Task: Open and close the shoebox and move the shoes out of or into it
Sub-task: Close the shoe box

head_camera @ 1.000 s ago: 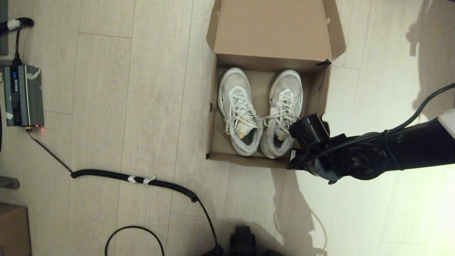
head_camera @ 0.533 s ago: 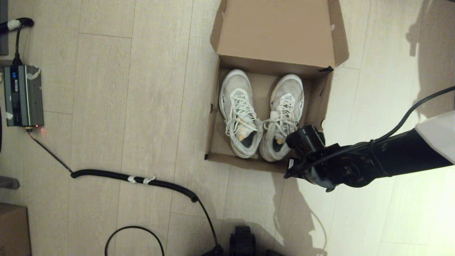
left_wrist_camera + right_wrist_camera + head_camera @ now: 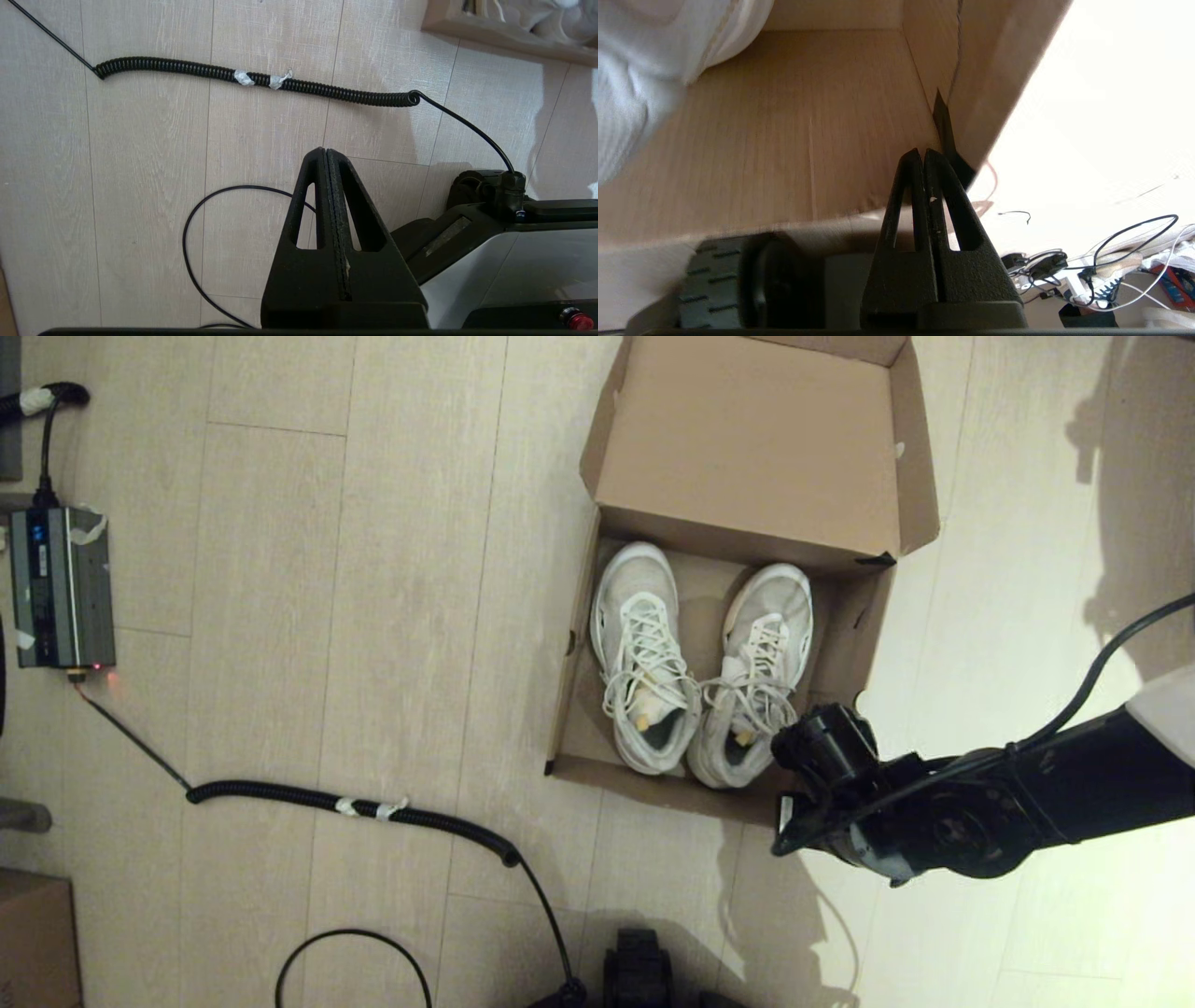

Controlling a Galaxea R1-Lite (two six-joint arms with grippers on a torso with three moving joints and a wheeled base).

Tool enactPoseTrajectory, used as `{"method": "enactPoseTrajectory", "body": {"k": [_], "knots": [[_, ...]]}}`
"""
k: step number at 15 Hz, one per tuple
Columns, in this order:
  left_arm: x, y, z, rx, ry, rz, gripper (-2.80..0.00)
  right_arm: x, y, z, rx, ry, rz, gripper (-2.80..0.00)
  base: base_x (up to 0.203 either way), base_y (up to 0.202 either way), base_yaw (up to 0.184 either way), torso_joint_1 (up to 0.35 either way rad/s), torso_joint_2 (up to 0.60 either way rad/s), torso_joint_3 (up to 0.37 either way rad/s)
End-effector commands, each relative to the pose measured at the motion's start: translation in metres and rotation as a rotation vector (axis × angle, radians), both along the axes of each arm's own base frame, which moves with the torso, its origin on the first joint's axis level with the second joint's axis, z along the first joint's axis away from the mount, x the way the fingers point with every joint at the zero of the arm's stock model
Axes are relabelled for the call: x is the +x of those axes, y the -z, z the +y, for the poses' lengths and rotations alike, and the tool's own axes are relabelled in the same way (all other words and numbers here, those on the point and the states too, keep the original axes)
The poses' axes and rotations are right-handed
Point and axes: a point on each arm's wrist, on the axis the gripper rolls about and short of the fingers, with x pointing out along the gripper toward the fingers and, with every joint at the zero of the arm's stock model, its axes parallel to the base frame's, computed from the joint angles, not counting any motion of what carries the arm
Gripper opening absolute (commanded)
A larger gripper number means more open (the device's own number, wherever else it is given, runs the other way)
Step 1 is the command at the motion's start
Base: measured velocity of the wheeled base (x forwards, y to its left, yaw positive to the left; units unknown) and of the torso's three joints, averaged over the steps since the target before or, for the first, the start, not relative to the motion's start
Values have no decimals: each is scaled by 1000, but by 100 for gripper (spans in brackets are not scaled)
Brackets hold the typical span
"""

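Right wrist view shows the right hand (image 3: 923, 156) clenched on nothing, tips at the box (image 3: 845, 616) corner wall. Shoes (image 3: 700, 677) sit inside, just beside it. Spread the fingers before descending onto the nearer shoe's collar.

Brown cardboard shoebox (image 3: 845, 625) on the floor, hinged lid flipped fully open behind it, black tape on corners, white mesh laced shoes (image 3: 700, 672) side by side inside, toes toward lid hinge

Pale wood-plank floor (image 3: 373, 569). Open shoebox (image 3: 747, 457) lies just right of centre. Grey power unit (image 3: 61, 586) far left; coiled black cable (image 3: 355, 805) near centre.
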Motion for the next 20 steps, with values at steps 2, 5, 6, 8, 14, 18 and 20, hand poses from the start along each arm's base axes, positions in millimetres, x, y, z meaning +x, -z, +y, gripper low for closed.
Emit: {"method": "enactPoseTrajectory", "body": {"k": [2, 5, 6, 8, 14, 18, 20], "knots": [[0, 0, 0, 0, 0, -2, -280, -16, 7, -9, 0, -4, 6, -280, 0, 0, 0, 0, 0, 0], [0, 0, 0, 0, 0, -2, -280, -24, 16, -14, -6, -5, 19, -280, 0, 0, 0, 0, 0, 0], [0, 0, 0, 0, 0, -2, -280, -26, 18, -15, -8, -4, 24, -280, 0, 0, 0, 0, 0, 0], [0, 0, 0, 0, 0, -2, -280, -31, 23, -15, -13, -6, 36, -280, 0, 0, 0, 0, 0, 0], [0, 0, 0, 0, 0, -2, -280, -34, -46, -18, 46, -33, -122, -280, 0, 0, 0, 0, 0, 0], [0, 0, 0, 0, 0, -2, -280, -39, -126, -34, -4, 6, -226, -280, 0, 0, 0, 0, 0, 0], [0, 0, 0, 0, 0, -2, -280, -30, -133, -33, 14, 39, -235, -280, 0, 0, 0, 0, 0, 0]]}}
